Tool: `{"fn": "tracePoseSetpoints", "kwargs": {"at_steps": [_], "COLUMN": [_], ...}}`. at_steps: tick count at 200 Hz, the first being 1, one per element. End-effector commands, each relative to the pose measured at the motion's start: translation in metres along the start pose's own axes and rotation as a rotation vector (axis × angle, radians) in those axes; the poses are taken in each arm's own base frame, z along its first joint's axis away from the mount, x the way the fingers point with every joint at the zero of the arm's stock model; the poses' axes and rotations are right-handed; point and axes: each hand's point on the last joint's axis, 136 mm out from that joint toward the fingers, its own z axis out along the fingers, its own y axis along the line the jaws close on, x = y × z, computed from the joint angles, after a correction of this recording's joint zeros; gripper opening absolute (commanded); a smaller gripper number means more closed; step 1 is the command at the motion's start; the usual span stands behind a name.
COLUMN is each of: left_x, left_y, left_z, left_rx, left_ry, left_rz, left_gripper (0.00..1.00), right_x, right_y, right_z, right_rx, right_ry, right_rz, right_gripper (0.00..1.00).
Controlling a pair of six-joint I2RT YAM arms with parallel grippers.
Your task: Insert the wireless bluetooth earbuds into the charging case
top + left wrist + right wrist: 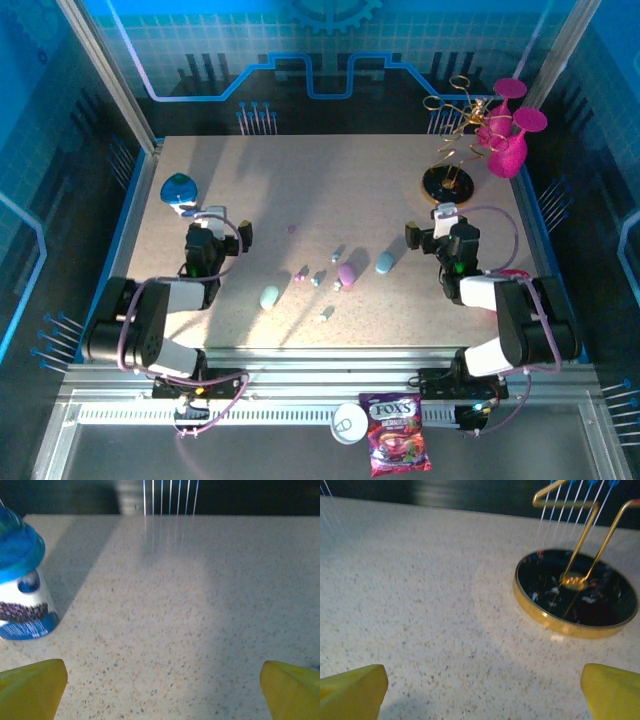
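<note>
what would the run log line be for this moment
left gripper: open, empty, facing blue-capped bottle | right gripper: open, empty, facing gold stand | earbuds: loose on table between arms

Legible txt: brand "FOX'S" on purple candy bag (pixel 399 440), front rail, top view. Blue-lidded tub (pixel 22 587), left wrist view: label carries print, too blurred to read.

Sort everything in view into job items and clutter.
Job: earbuds, purple case, blue case, teal case.
Clutter: blue-lidded cup, gold wire stand, pink ornament, Fox's sweets bag.
</note>
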Motion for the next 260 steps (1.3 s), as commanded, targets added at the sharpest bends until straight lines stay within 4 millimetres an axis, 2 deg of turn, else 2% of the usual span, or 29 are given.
{"fn": "tracePoseSetpoints", "kwargs": {"at_steps": [1,26,54,84,118,145,174,206,260], "left_x": [-0.030,-0.059,-0.082,-0.085,-0.085,-0.084,-0.081,-0.082,-0.078], "left_y": [0.001,-0.011,-0.053,-0.107,-0.141,-0.147,-0.143,-0.144,-0.146], "left_z": [-0.018,-0.036,-0.052,-0.068,-0.080,-0.088,-0.089,-0.086,-0.082], "left_rx": [-0.063,-0.058,0.069,0.243,0.383,0.421,0.408,0.402,0.405], "left_ry": [-0.059,-0.091,-0.115,-0.087,-0.037,-0.010,-0.010,-0.001,0.013], "left_rz": [0.028,0.043,0.057,0.079,0.041,0.033,0.037,0.067,0.068], "left_gripper": [0.99,0.99,0.99,0.99,0.99,0.99,0.99,0.99,0.99], "right_x": [-0.022,-0.036,-0.047,-0.056,-0.046,-0.025,0.014,0.042,0.065], "right_y": [0.004,0.014,0.045,0.097,0.146,0.180,0.205,0.218,0.225], "right_z": [-0.011,-0.026,-0.048,-0.073,-0.096,-0.108,-0.107,-0.099,-0.082], "right_rx": [0.009,-0.011,-0.086,-0.197,-0.274,-0.318,-0.348,-0.351,-0.302], "right_ry": [-0.015,0.002,0.095,0.104,0.168,0.225,0.339,0.421,0.524], "right_rz": [-0.025,0.005,0.035,0.002,0.041,0.032,0.009,0.019,0.032], "right_gripper": [1.00,1.00,1.00,1.00,1.00,1.00,1.00,0.94,0.78]}}
